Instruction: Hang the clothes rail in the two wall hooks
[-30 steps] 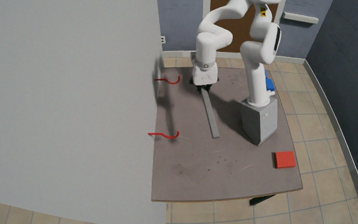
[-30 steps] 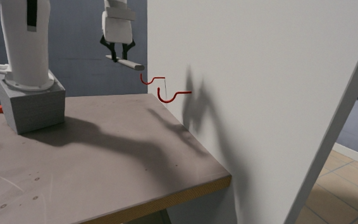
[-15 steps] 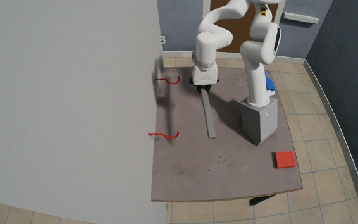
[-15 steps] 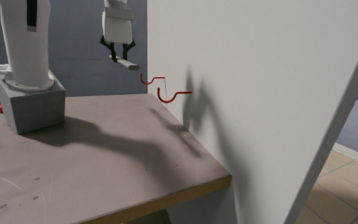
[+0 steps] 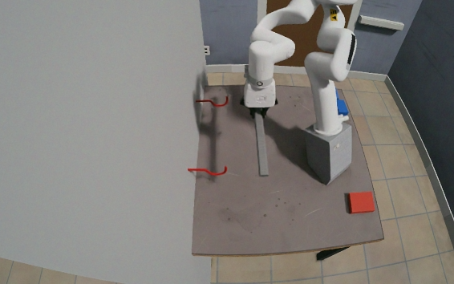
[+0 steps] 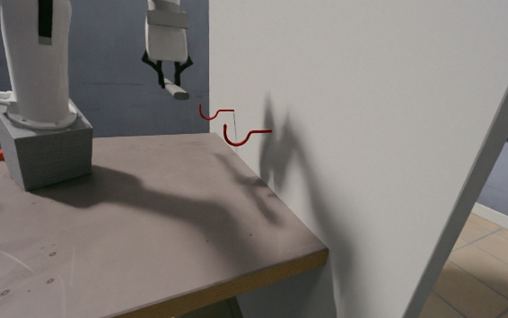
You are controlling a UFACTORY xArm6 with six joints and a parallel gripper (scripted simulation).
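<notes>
My gripper (image 5: 259, 113) (image 6: 168, 82) is shut around the middle of the grey clothes rail (image 5: 261, 146) (image 6: 176, 92) and holds it in the air above the table. The rail runs roughly parallel to the white wall (image 5: 87, 120) (image 6: 354, 112), to the right of it in the top view. Two red hooks stick out of the wall: the far hook (image 5: 216, 103) (image 6: 211, 115) and the near hook (image 5: 212, 172) (image 6: 241, 137). The rail is apart from both hooks, beside and a little above them.
The arm's grey base block (image 5: 330, 154) (image 6: 39, 148) stands on the brown table (image 5: 280, 217) (image 6: 152, 234). A red flat block (image 5: 362, 202) lies near the table's right edge. A blue thing (image 5: 342, 106) sits behind the base.
</notes>
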